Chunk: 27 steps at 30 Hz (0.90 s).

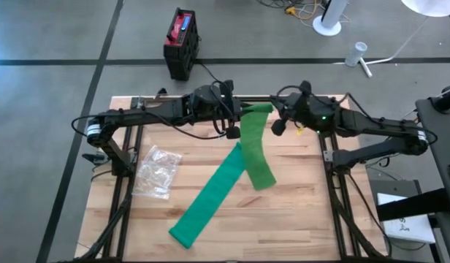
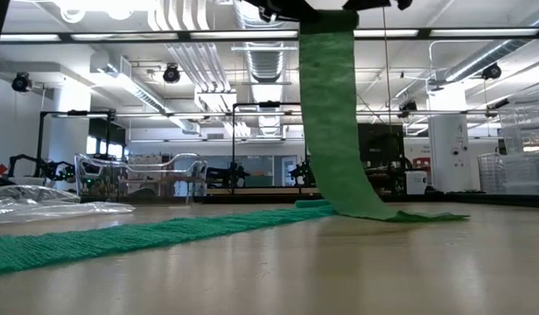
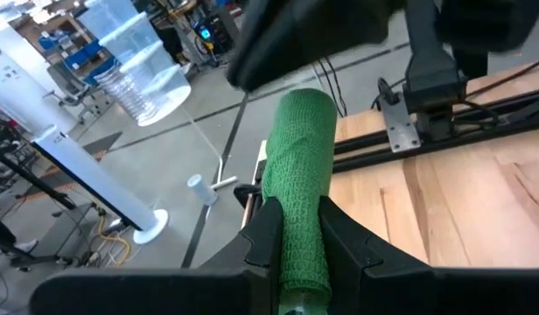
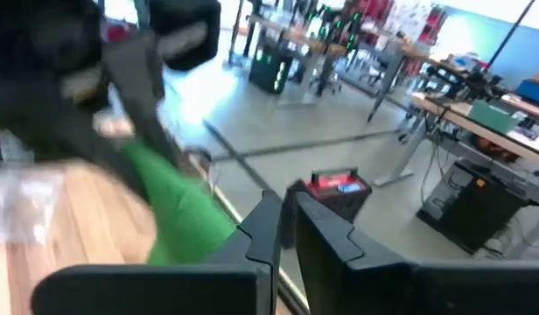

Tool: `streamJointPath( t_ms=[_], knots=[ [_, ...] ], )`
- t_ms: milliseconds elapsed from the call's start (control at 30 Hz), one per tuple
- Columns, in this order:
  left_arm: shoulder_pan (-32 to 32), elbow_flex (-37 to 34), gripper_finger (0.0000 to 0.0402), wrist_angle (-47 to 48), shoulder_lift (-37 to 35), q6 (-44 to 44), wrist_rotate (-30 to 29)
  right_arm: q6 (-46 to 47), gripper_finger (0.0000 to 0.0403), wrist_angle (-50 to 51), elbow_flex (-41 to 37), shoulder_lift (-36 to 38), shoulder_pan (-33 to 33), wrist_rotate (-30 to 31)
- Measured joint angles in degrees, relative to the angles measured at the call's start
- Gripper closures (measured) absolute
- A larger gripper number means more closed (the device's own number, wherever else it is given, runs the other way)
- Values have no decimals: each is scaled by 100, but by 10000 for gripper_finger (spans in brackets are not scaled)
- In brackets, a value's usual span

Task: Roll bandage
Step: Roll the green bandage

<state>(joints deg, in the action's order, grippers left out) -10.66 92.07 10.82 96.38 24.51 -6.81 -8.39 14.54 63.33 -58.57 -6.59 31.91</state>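
Pinching the green bandage (image 1: 252, 146) in my left gripper (image 3: 297, 229) near the table's (image 1: 298, 219) far edge; its tail drapes across the boards; my right gripper (image 4: 285, 229) is pressed together beside it.

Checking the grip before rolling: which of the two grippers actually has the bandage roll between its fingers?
The left gripper: its fingers are clamped on the rolled end of the green bandage. The right gripper is shut with nothing visible between its fingers, the bandage passing beside it.
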Motion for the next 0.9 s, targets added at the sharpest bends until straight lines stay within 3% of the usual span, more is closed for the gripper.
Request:
streamJointPath(
  t_ms=[267, 700, 900],
  knots=[
    [13, 2, 361, -186, 0, 4, 1, -22, 380, -521, -7, -257, 5, -489],
    [52, -7, 361, 73, 15, 353, 11, 138, 380, 898, 107, -252, 7, -530],
    [48, -2, 361, -55, 0, 378, 171, 100, 384, 856, 293, -139, 5, -456]
  ],
)
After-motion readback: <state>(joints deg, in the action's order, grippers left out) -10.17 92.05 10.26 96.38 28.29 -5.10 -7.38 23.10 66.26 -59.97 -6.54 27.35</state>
